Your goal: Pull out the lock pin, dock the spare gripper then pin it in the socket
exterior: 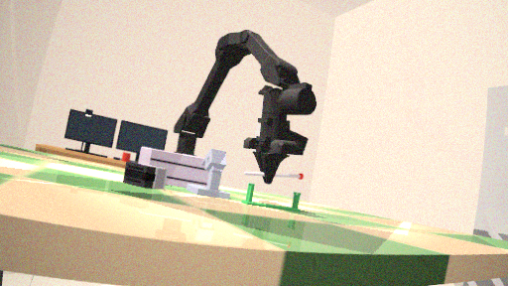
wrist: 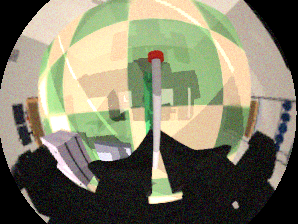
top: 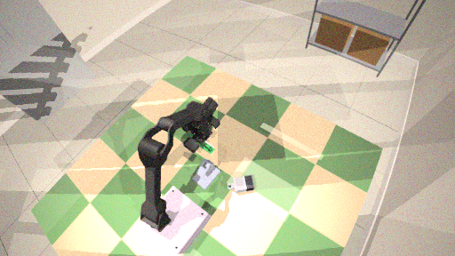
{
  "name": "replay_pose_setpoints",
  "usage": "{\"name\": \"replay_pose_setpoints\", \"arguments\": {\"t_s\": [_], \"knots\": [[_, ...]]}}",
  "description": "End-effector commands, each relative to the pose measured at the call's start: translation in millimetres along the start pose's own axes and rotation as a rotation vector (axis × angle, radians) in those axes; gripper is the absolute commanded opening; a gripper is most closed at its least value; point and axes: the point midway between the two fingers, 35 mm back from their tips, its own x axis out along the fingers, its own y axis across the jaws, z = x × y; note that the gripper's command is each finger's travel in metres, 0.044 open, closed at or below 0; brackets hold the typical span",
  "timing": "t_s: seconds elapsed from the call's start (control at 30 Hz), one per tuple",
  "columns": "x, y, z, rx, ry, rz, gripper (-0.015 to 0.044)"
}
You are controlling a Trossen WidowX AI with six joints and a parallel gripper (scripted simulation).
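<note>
My gripper [exterior: 268,179] [wrist: 153,131] is shut on the lock pin [exterior: 289,176] [wrist: 156,100], a thin pale rod with a red head. It holds the pin about level, in the air above the green two-post stand [exterior: 273,205] [wrist: 148,107] [top: 207,148]. The pin touches neither post in the exterior view. The blue-grey mount [top: 205,177] [exterior: 214,179] [wrist: 112,150] stands upright between the stand and the arm's base, with no pin seen in it. The spare gripper [top: 243,183] [exterior: 140,175], a white and black block with a small spigot, lies on the table, apart from the mount.
The arm's base stands on a pale pink-white block [top: 188,213] [exterior: 181,169] [wrist: 70,155] beside the mount. Two monitors [exterior: 91,129] stand on a desk in the background. A shelf unit [top: 355,15] stands far off on the floor.
</note>
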Motion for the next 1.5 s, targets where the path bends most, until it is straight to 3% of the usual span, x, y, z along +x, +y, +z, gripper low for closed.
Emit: {"name": "replay_pose_setpoints", "arguments": {"t_s": [0.0, 1.47], "knots": [[9.9, 1.3, -2.0, -0.003, 0.005, 0.015, 0.0000], [34.2, 0.6, -5.0, -0.005, -0.004, -0.020, 0.0000]]}}
